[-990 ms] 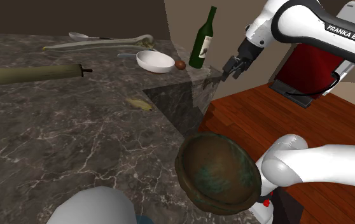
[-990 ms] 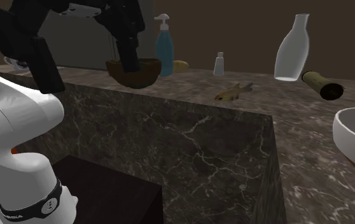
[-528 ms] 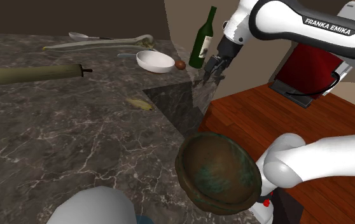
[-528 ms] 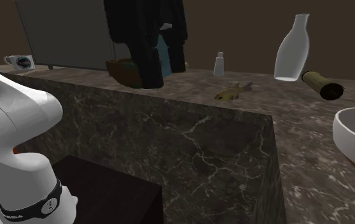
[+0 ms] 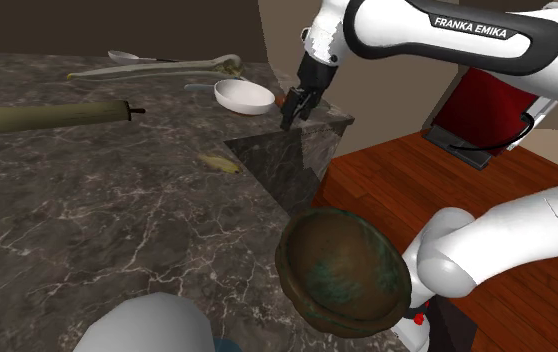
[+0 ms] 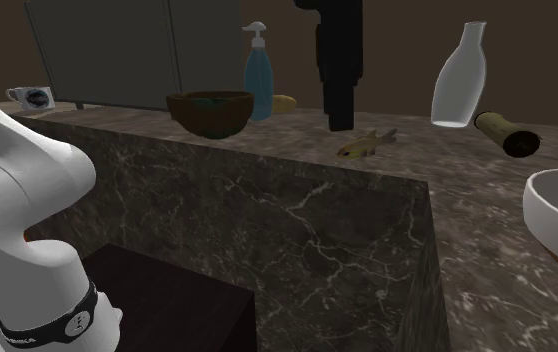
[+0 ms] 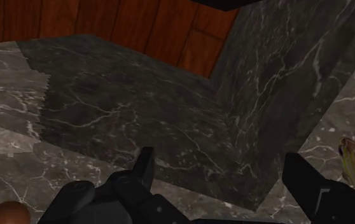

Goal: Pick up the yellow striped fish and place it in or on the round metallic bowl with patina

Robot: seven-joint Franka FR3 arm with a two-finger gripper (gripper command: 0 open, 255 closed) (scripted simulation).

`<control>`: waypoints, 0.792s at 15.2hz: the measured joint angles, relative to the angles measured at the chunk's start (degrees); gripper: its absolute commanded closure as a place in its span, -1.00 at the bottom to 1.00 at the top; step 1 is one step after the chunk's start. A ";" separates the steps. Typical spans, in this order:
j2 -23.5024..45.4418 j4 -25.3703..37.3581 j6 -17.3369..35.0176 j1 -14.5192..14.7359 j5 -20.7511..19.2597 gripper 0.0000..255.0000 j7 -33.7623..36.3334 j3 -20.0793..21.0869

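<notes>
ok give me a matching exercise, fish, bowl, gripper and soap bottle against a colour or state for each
Things:
1 fish
2 bowl
3 gripper
4 soap bottle

Colours or states:
a blue with a white pump
b open, holding nothing
c brown with green patches
d yellowish, lying on the dark marble counter

Pairs: 1-d, 2-c, 3-b, 4-a

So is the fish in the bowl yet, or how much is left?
Nothing is done yet: the small yellow striped fish lies untouched on the dark marble counter. Right now the black claw hangs open and empty over the counter. Left: grab the fish and put it in the round greenish-brown metal bowl.
</notes>
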 measured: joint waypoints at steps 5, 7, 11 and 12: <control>7.28 5.73 0.32 2.68 0.13 -1.00 -0.08 3.71; 10.72 8.81 0.18 3.56 -0.19 -1.00 -0.38 5.00; 16.69 13.87 0.02 5.79 -0.99 -1.00 0.00 8.12; 18.32 15.22 -0.04 6.34 -1.30 -1.00 0.05 8.84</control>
